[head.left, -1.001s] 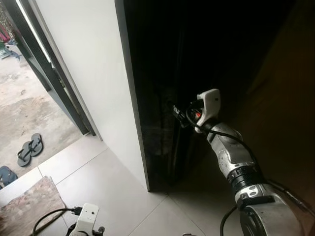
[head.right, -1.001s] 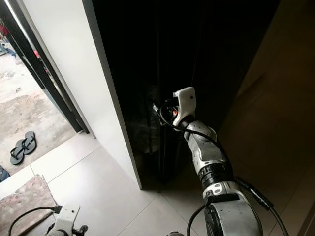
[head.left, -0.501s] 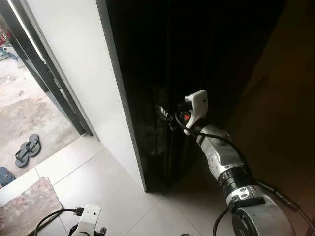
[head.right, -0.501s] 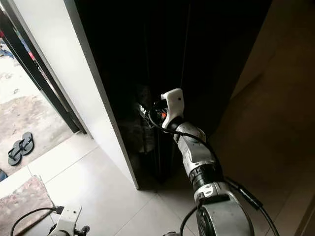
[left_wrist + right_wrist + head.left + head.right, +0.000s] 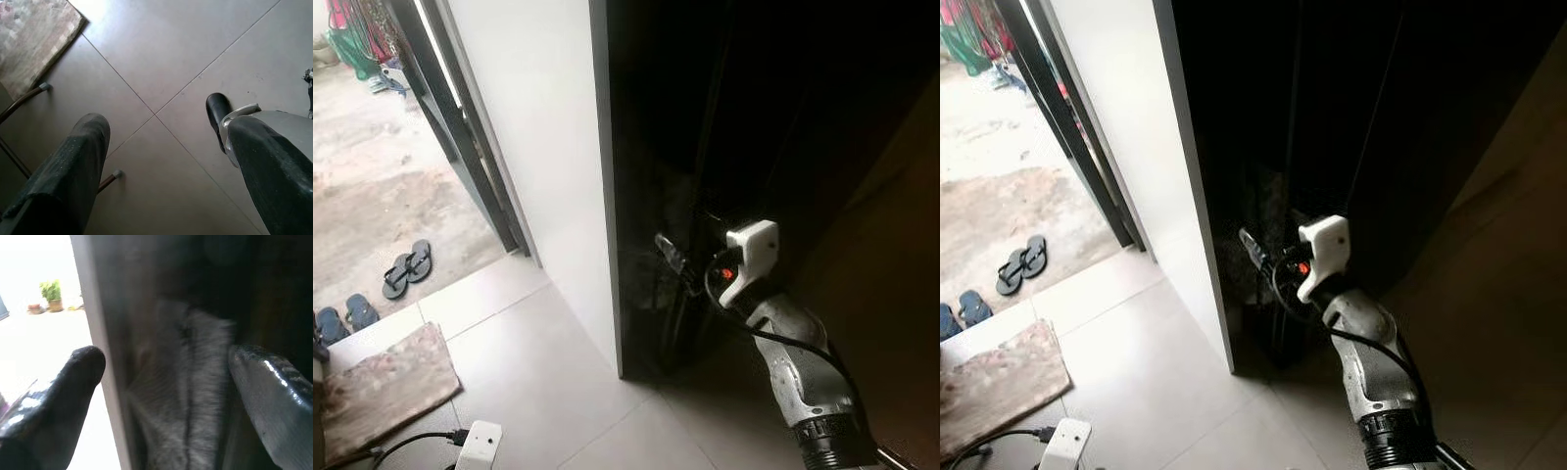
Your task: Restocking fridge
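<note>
- Fridge (image 5: 705, 147): a tall black cabinet standing against the white side wall (image 5: 533, 127), its front dark and glossy; a vertical seam runs down the front, and detail of the handle cannot be made out in the shade.
- Right gripper (image 5: 674, 262): raised on the silver right arm (image 5: 798, 367) and held close to the lower front of the fridge, near the vertical seam. In the right wrist view the two black fingers (image 5: 68, 396) stand spread apart, with the fridge's dark face and its pale left edge between them; whether a fingertip touches the surface cannot be told.
- Left gripper (image 5: 161, 161): hanging low over the tiled floor (image 5: 186, 54), its fingers spread with bare tile between them, pinching nothing.
- Floor mat (image 5: 382, 387): patterned, lying on the tiles near the lower left corner of the floor, just inside the doorway.
- Doorway (image 5: 450, 127): dark-framed, open to a sunlit concrete yard to the robot's left.
- Sandals (image 5: 408, 268): a dark pair lying outside on the concrete beyond the threshold; a second, bluish pair (image 5: 342, 315) lies nearer the left edge.
</note>
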You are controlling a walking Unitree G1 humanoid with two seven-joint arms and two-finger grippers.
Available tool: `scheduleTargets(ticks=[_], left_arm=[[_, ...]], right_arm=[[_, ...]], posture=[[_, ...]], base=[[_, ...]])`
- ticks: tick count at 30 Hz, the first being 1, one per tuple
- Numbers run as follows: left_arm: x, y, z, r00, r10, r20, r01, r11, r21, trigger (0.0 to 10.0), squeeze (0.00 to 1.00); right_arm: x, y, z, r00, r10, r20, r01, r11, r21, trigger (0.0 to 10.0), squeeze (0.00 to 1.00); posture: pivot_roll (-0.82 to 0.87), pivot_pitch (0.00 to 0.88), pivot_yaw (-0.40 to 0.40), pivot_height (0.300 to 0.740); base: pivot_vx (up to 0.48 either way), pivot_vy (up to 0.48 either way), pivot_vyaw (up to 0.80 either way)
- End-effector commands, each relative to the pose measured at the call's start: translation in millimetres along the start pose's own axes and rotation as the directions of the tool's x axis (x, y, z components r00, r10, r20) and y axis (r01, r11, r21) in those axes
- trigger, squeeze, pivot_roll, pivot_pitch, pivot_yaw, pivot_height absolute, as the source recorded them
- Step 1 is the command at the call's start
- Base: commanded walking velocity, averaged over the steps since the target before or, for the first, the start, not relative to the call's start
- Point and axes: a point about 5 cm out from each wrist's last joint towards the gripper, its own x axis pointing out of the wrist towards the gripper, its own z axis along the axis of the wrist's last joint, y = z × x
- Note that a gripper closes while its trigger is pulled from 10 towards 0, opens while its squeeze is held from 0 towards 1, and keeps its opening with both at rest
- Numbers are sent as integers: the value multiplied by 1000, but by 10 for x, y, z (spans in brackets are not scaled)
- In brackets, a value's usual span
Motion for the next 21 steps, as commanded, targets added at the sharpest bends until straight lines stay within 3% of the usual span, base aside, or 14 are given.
scheduleTargets(ticks=[1, 7, 8, 9, 10, 13, 14, 15, 16, 17, 20, 21], left_arm=[[-14, -9, -90, 999, -8, -31, 8, 1000, 7, 10000, 0], [-17, -11, -101, 999, -10, -33, 11, 1000, 11, 10000, 0], [-18, -9, -108, 999, -11, -34, 11, 1000, 14, 10000, 0], [-18, -9, -108, 999, -11, -34, 11, 1000, 14, 10000, 0], [-19, -8, -112, 999, -11, -35, 12, 1000, 16, 10000, 0], [-20, -11, -114, 999, -12, -34, 12, 1000, 17, 10000, 0], [-21, -14, -114, 999, -13, -31, 14, 1000, 18, 10000, 0], [-21, -14, -114, 999, -13, -31, 14, 1000, 18, 10000, 0], [-21, -12, -113, 1000, -13, -26, 13, 1000, 12, 10000, 0], [-22, -8, -113, 1000, -11, -25, 11, 1000, 8, 10000, 0], [-22, -12, -113, 1000, -12, -24, 12, 1000, 6, 10000, 0], [-22, -12, -113, 1000, -12, -24, 12, 1000, 6, 10000, 0]], right_arm=[[-157, -176, -19, 995, -98, -2, 98, 995, 29, 10000, 0], [-511, -467, -255, 951, -301, -67, 307, 943, 131, 10000, 0], [-791, -719, -528, 845, -509, -163, 533, 826, 185, 10000, 0], [-791, -719, -528, 845, -509, -163, 533, 826, 185, 10000, 0], [-976, -829, -710, 754, -612, -238, 656, 725, 212, 10000, 0], [-1202, -862, -966, 664, -656, -359, 741, 644, 191, 10000, 0], [-1479, -745, -1317, 551, -633, -544, 783, 617, 76, 10000, 0], [-1479, -745, -1317, 551, -633, -544, 783, 617, 76, 10000, 0], [-1675, -576, -1551, 489, -571, -659, 777, 629, 32, 10000, 0], [-1742, -499, -1629, 459, -545, -701, 765, 644, 1, 10000, 0], [-1944, -245, -1834, 379, -465, -800, 734, 677, -46, 10000, 0], [-1944, -245, -1834, 379, -465, -800, 734, 677, -46, 10000, 0]], posture=[[-61, 86, 13, 740], [-66, 81, 15, 740], [-67, 73, 15, 740], [-67, 73, 15, 740], [-70, 70, 17, 740], [-70, 67, 19, 740], [-54, 65, 20, 740], [-54, 65, 20, 740], [-49, 62, 19, 740], [-49, 66, 21, 740], [-52, 80, 22, 740], [-52, 80, 22, 740]], base=[[0, 0, 0], [0, 0, 0], [0, 0, 0], [0, 0, 0], [0, 0, 0], [0, 0, 0], [0, 0, 0], [0, 0, 0], [0, 0, 0], [0, 0, 0], [0, 0, 0], [0, 0, 0]])
